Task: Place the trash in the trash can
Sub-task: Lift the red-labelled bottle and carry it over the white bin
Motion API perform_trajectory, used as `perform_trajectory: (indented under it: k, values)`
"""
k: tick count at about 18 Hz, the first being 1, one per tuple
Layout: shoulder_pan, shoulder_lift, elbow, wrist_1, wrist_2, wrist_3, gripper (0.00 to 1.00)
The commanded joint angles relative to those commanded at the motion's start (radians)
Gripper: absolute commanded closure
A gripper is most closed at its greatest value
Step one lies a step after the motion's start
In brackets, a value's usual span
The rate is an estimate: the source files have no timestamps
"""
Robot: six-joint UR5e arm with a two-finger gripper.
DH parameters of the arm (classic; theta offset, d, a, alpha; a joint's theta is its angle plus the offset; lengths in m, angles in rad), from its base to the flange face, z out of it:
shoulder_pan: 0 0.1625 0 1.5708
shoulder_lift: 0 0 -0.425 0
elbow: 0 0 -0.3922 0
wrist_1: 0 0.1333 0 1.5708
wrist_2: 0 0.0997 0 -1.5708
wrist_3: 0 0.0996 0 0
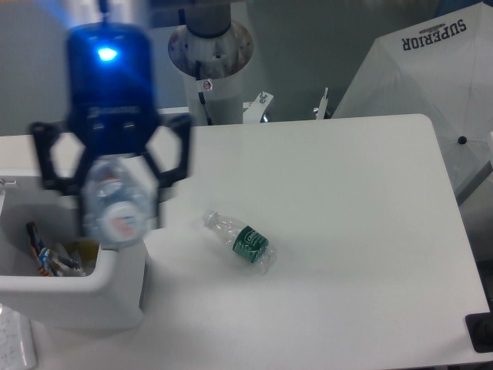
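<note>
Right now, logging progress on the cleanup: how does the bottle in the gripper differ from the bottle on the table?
The bottle in the gripper is held in the air over the trash can; the green-label bottle lies on its side on the table, untouched. The held bottle shows blurred, with a reddish patch; the lying one shows sharp, with a green label. Both are small clear plastic bottles, and neither is in the can yet.

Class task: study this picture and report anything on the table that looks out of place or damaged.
The green-label bottle lies on its side on the table, crumpled, outside the trash can. The gripper holds another bottle over the can's rim.
</note>
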Motion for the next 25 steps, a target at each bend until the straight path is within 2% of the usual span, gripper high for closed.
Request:
perform_trajectory:
  k: [3,7,10,12,15,20,22,25]
  values:
    - [-0.029,-0.034,-0.006,0.0,0.0,0.005,0.37]
    - [-0.041,-0.048,-0.026,0.0,0.002,0.008,0.36]
    - [-0.045,-0.038,-0.072,0.0,0.002,0.009,0.26]
    - [-0.052,-0.032,-0.097,0.002,0.009,0.015,0.05]
    - [-0.055,-0.023,-0.101,0.0,0.009,0.017,0.01]
    - [-0.04,0.015,-0.104,-0.002,0.011,0.003,0.0]
    - [0.047,0.078,-0.165,-0.005,0.012,-0.023,0.0]
    - [0.132,0.152,-0.322,-0.005,0.017,-0.051,0.0]
